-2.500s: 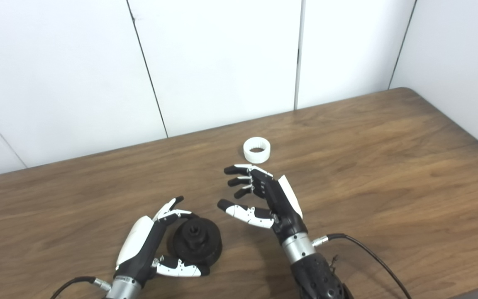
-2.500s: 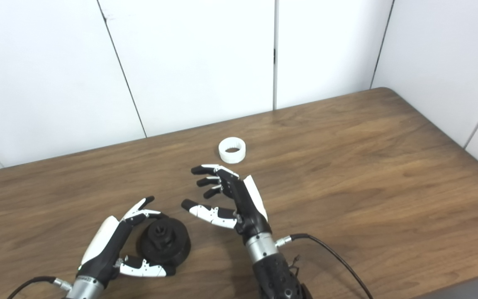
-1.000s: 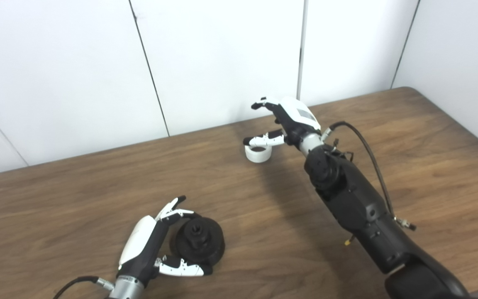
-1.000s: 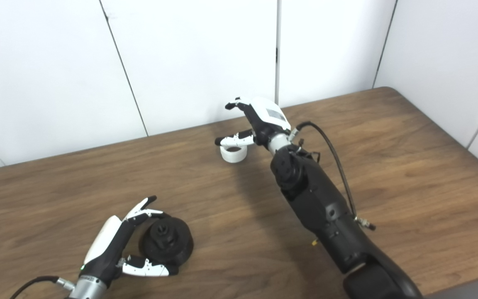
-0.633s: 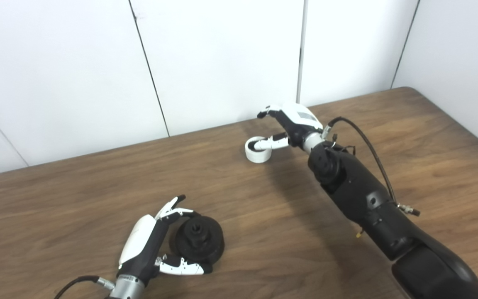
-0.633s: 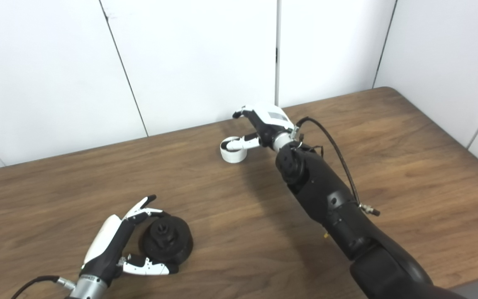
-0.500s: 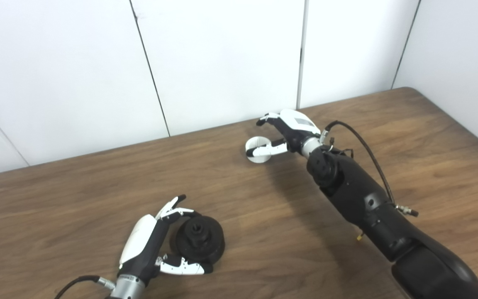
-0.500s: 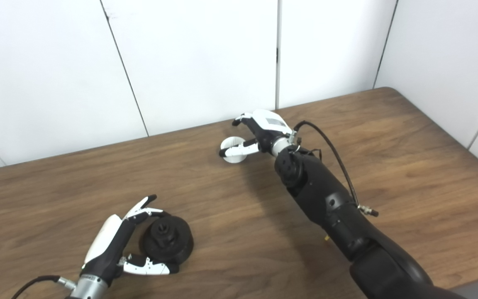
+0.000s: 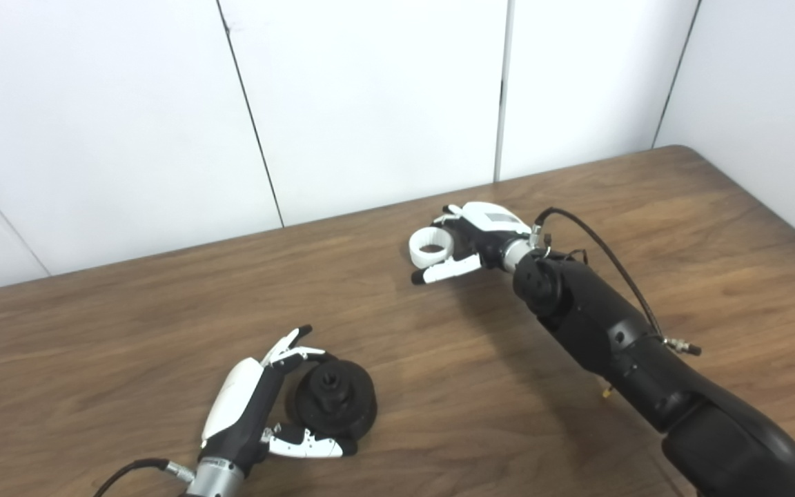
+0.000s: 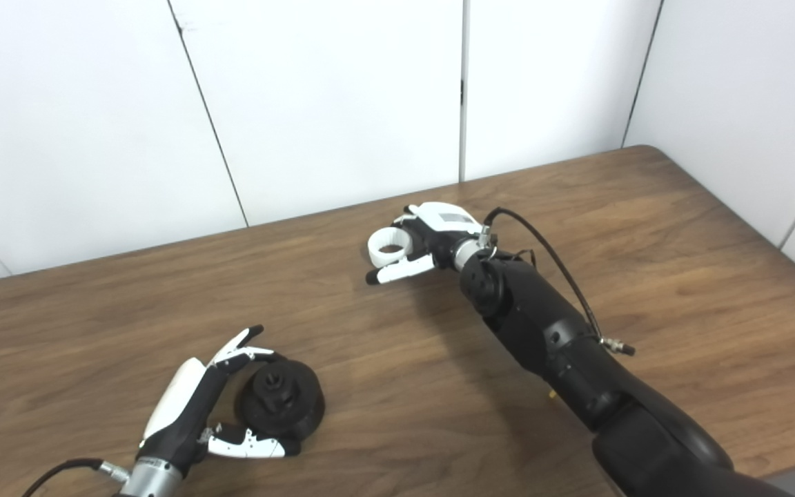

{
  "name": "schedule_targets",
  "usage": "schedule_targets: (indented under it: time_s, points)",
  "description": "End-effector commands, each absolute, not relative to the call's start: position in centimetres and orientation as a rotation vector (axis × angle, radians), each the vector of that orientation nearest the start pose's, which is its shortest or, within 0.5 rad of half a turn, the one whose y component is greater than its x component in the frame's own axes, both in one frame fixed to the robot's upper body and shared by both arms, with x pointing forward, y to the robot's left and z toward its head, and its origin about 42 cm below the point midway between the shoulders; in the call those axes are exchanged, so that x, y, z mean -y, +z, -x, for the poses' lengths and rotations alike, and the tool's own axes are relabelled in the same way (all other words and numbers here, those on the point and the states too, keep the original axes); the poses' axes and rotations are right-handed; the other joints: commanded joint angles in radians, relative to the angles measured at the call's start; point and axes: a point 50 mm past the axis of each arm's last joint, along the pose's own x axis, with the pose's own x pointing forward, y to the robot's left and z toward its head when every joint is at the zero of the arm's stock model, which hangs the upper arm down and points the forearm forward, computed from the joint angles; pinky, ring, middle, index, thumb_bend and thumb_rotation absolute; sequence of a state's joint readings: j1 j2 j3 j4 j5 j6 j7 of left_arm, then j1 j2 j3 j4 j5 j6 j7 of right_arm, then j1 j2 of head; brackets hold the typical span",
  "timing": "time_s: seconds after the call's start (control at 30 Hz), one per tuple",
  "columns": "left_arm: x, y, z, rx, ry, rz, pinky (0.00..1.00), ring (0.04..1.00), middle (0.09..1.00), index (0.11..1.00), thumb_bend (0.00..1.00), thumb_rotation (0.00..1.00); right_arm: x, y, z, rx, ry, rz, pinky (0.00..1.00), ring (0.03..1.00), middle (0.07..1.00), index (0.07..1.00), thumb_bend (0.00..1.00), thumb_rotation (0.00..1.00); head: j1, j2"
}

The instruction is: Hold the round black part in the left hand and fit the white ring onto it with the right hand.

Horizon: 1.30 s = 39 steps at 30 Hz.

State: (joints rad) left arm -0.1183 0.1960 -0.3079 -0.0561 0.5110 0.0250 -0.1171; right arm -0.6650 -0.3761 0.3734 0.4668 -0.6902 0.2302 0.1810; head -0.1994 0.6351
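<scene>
Right hand (image 9: 475, 238) open around white ring (image 9: 430, 246), upper centre; left hand (image 9: 259, 414) cups black part (image 9: 332, 408) — secure the grip before lifting.

wooden table (image 9: 646, 228) (brown grain) | white wall panels (image 9: 370, 103) behind

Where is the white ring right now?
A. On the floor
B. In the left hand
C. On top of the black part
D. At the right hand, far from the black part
D: the ring sits at the right hand near the wall, while the black part lies in the left hand at the table's near edge.
</scene>
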Motion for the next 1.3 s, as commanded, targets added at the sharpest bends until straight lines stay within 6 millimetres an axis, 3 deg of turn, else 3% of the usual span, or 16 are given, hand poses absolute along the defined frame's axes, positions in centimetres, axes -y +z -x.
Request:
schedule_targets:
  time_s: [0.0,0.27,0.63,0.87,1.27]
  points:
    - [-17.7,12.1,-30.2,0.115,-0.416,-0.744,0.91,0.966,0.962,0.602,0.98,0.21,24.3,22.8,-49.2,0.013,0.195,1.286,0.97,1.000,0.995,0.851,1.00,0.72,0.001,0.002]
    - [-17.7,12.2,-30.1,0.117,-0.419,-0.734,0.90,0.964,0.962,0.601,0.98,0.21,24.1,22.6,-49.0,0.015,0.197,1.288,0.98,1.000,0.989,0.824,1.00,0.58,0.000,0.005]
    - [-17.7,12.2,-30.0,0.114,-0.421,-0.734,0.90,0.966,0.965,0.603,0.98,0.22,24.0,21.9,-48.5,0.062,0.156,1.274,0.95,0.961,0.945,0.733,0.89,0.41,0.007,0.012]
    - [-17.6,12.3,-30.0,0.114,-0.419,-0.740,0.90,0.965,0.963,0.602,0.98,0.22,24.1,21.6,-48.4,0.085,0.136,1.258,0.94,0.940,0.920,0.679,0.83,0.39,0.010,0.014]
    - [-17.4,12.4,-30.0,0.116,-0.419,-0.744,0.90,0.964,0.964,0.602,0.97,0.23,24.2,21.0,-48.2,0.088,0.094,1.209,0.92,0.922,0.896,0.651,0.82,0.41,0.025,0.021]
